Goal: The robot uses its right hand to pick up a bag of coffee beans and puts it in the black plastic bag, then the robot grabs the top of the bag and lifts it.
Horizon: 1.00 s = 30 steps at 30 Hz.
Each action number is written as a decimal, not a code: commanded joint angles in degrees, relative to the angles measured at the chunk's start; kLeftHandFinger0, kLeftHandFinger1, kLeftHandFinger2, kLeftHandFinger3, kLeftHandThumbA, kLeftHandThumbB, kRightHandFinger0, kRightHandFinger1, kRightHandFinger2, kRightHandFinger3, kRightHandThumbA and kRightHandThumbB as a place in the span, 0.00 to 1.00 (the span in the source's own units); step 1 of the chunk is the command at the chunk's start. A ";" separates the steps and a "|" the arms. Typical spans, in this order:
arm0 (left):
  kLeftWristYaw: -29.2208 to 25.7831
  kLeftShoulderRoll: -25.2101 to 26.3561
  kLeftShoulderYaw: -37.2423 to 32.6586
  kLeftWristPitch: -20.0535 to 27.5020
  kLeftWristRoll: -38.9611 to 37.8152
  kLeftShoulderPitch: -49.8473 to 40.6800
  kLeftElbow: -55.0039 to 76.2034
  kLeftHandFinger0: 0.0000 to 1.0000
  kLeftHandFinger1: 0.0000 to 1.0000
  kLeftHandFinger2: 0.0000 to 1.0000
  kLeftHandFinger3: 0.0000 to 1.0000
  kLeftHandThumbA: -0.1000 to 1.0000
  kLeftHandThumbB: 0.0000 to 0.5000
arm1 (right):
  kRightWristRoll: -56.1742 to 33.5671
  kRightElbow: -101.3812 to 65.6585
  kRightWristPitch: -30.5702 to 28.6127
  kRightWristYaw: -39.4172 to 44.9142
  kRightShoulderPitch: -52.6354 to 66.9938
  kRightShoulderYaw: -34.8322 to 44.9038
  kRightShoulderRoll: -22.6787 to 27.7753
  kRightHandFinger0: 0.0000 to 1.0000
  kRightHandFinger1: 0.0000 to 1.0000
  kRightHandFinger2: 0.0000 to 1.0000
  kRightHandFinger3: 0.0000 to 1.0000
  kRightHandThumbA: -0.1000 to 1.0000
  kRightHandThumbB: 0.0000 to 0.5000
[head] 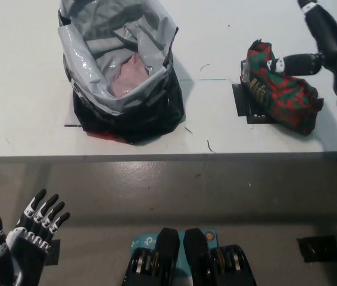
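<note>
A red and green patterned coffee bean bag (278, 88) lies on the white table (25, 119) at the right, on a dark mat. My black right hand (323, 44) hovers over its right end with fingers spread, open and holding nothing; one finger reaches across the top of the bag. The black plastic bag (121, 65) stands open on the table at the left, its grey lining showing and something pink inside. My black left hand (22, 250) rests low at the bottom left, below the table edge, fingers apart.
The table's front edge (168, 156) runs across the middle of the view, with grey floor below it. A small dark square (314, 247) lies on the floor at the bottom right. Bare table surface lies between the two bags.
</note>
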<state>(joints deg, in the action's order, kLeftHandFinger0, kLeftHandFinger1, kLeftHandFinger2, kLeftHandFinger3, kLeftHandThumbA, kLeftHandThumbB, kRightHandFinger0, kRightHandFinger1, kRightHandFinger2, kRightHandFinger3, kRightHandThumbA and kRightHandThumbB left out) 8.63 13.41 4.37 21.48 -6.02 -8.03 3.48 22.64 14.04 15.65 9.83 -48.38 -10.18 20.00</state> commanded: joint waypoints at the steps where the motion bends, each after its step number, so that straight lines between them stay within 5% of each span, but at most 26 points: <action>1: -1.09 -0.24 0.93 4.48 2.13 -1.31 1.17 1.00 1.00 1.00 1.00 1.00 0.56 | 6.11 23.41 7.40 1.07 -15.93 -5.33 -1.69 1.00 1.00 1.00 1.00 1.00 0.77; 9: -1.09 -0.49 1.02 5.45 3.21 -1.79 0.85 1.00 1.00 1.00 1.00 1.00 0.56 | 4.83 40.36 6.49 -2.19 -20.78 -7.26 -4.11 1.00 1.00 1.00 1.00 1.00 0.71; 30: -0.84 -1.10 1.04 5.45 2.77 -2.38 1.03 1.00 1.00 1.00 1.00 1.00 0.63 | -1.93 56.48 2.90 -2.73 -27.90 -3.18 -6.46 1.00 1.00 1.00 1.00 1.00 0.77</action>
<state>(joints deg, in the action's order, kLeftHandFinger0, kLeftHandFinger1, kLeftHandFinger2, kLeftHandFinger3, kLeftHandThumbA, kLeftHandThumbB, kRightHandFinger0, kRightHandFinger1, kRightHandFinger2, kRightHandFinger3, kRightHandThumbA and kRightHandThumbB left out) 8.58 12.20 4.68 24.45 -3.58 -10.29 3.53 23.47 69.62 20.45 8.35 -70.80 -15.46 13.80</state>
